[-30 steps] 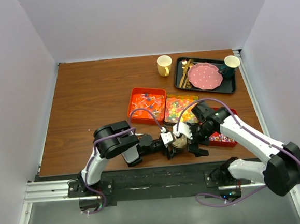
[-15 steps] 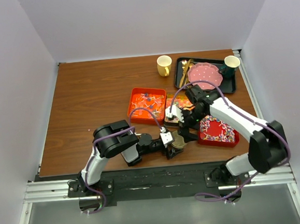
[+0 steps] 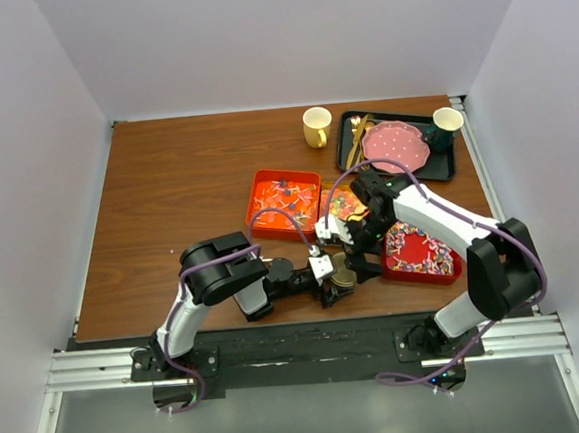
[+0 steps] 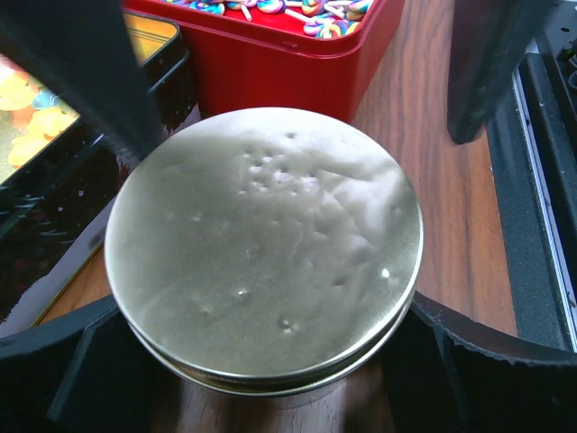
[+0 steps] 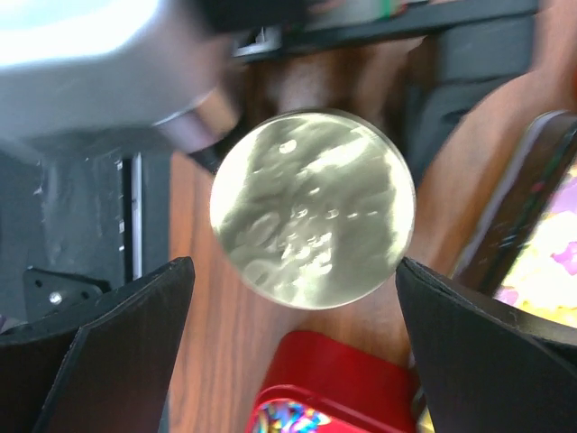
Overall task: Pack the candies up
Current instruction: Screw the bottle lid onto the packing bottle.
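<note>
A round tin with a silver lid (image 3: 343, 275) stands near the table's front edge. My left gripper (image 3: 331, 281) is shut on it, one finger on each side; in the left wrist view the tin (image 4: 264, 244) fills the gap between my fingers (image 4: 54, 370). My right gripper (image 3: 359, 255) is open and empty, just behind the tin, which shows below it in the right wrist view (image 5: 312, 207). Orange-red candies fill an orange tray (image 3: 282, 201). Gummies lie in a black tray (image 3: 341, 206). White-pink-purple wrapped candies fill a red tray (image 3: 419, 252).
A black tray (image 3: 444, 160) at the back right holds a pink dotted plate (image 3: 395, 147), gold cutlery and a cup on its corner (image 3: 447, 120). A yellow mug (image 3: 317, 127) stands left of it. The red tray's wall (image 4: 279, 63) is close to the right of the tin.
My right gripper has pulled back from the front edge beside the tin toward the trays, uncovering the red tray. The left arm and the tin have not moved.
</note>
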Controlling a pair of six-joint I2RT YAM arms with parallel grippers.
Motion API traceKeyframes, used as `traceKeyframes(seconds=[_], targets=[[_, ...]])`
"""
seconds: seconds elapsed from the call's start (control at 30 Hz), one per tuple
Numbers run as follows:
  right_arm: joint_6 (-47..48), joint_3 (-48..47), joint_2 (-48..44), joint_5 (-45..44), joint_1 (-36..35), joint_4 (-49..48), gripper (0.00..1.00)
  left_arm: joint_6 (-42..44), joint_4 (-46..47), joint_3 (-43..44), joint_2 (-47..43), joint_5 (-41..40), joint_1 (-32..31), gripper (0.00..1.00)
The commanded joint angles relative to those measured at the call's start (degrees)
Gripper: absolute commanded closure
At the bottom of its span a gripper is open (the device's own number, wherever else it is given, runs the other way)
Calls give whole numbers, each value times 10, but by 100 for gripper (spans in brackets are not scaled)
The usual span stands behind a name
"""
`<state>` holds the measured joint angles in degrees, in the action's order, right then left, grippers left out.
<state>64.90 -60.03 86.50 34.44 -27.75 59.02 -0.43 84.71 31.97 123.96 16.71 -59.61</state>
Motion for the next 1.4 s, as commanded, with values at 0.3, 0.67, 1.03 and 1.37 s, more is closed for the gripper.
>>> traceKeyframes(seconds=[0.3, 0.67, 1.03, 1.37], targets=[[-31, 111, -117, -30, -5, 21, 5, -23, 5, -9, 44, -5, 32, 100], [-138, 5, -99, -12, 16, -46, 5, -12, -4, -9, 42, 16, 28, 100], [-25, -69, 36, 34, -13, -20, 5, 2, -7, -9, 35, 14, 23, 100], [-2, -38, 22, 5, -19, 7, 7, -25, -21, 1, 46, 2, 38, 100]])
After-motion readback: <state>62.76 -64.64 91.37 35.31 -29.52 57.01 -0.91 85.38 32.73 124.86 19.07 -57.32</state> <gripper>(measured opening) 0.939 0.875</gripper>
